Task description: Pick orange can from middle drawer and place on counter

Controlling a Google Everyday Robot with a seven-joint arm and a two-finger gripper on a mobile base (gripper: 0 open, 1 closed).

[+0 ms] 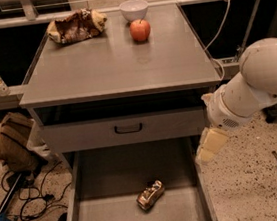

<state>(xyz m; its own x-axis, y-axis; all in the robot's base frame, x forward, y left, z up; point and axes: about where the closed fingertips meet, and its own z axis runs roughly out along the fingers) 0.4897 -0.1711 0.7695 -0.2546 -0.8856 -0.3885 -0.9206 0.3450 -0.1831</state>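
The orange can (pixel 150 195) lies on its side on the floor of the open middle drawer (pixel 107 182), near the drawer's front and slightly right of centre. The counter (pixel 118 67) is the grey top slab above. My gripper (pixel 210 145) is a cream-coloured piece at the end of the white arm. It hangs at the drawer's right wall, above and to the right of the can and apart from it. It holds nothing that I can see.
A red apple (pixel 140 30), a white bowl (pixel 134 8) and a brown snack bag (pixel 75 26) sit at the counter's back. A closed drawer front with a black handle (pixel 128 129) is above the open drawer. A bag (pixel 14 143) and cables lie on the floor at left.
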